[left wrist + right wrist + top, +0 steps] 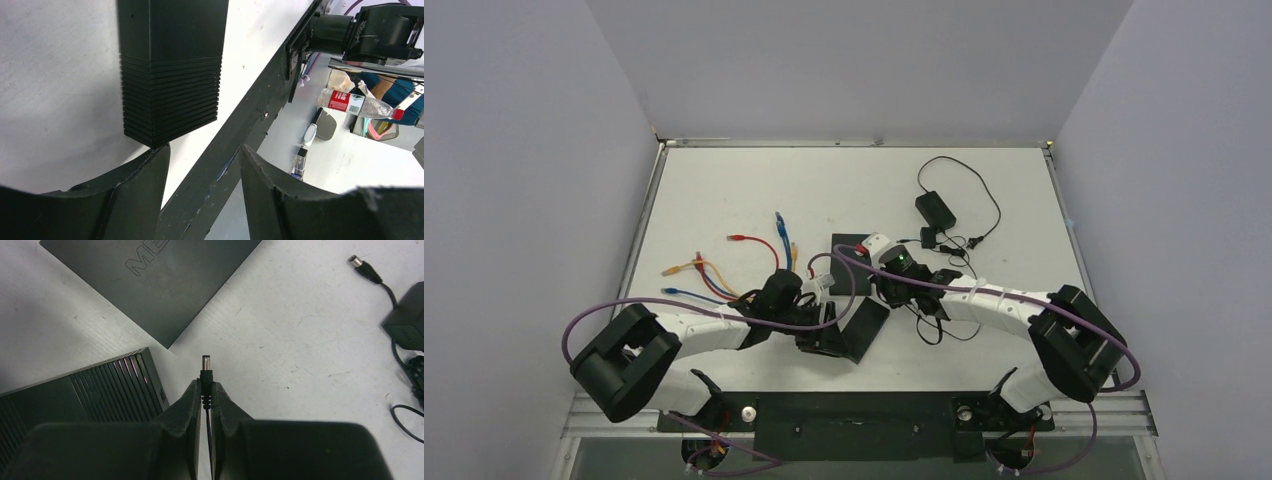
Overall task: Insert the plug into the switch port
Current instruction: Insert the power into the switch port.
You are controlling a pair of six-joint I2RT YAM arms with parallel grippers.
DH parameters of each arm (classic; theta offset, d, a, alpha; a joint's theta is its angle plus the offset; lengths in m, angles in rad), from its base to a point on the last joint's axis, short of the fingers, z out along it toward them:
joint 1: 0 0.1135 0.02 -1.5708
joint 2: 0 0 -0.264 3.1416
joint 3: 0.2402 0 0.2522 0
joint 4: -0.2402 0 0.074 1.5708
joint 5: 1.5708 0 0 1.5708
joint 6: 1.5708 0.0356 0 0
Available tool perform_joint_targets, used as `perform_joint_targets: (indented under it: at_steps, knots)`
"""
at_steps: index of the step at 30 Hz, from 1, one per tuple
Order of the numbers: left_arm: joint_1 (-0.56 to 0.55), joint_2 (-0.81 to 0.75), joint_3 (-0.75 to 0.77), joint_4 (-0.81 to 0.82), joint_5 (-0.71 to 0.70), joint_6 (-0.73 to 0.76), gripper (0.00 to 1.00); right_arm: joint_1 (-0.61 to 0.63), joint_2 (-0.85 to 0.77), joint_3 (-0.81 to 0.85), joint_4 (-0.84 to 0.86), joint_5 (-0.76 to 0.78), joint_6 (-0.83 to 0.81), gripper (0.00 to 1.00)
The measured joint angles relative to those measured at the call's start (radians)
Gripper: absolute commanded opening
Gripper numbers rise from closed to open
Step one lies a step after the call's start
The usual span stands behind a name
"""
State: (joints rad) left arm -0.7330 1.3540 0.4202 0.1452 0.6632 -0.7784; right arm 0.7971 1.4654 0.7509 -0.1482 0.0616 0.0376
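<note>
My right gripper is shut on a small black barrel plug. The plug's metal tip sticks out past the fingertips, just above the white table, and its thin cable runs back between the fingers. Left of the plug lies the black ribbed switch, a short gap away; no port shows on it. In the left wrist view the switch stands just ahead of my open left gripper, its corner at the left fingertip and nothing between the jaws. From above, the left gripper is beside the switch and the right gripper is just behind it.
A flat black box with raised lettering lies ahead of the right gripper. A power adapter with a second barrel plug and looped cable is at the back right. Coloured network cables lie on the left. The black table-edge bar runs near the left gripper.
</note>
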Motion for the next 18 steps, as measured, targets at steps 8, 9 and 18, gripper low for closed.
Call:
perform_joint_targets:
  at_steps: [8, 9, 18]
  knots:
    - [0.0, 0.074, -0.001, 0.058, 0.005, -0.007, 0.5, 0.0, 0.068, 0.012, -0.013, -0.018, 0.063, 0.0]
    - [0.0, 0.079, -0.001, 0.064, 0.004, -0.007, 0.5, 0.0, 0.071, 0.012, -0.015, -0.018, 0.069, 0.0]
    - [0.004, 0.102, -0.001, 0.079, -0.025, -0.021, 0.48, 0.0, 0.073, 0.011, -0.018, -0.026, 0.113, 0.0]
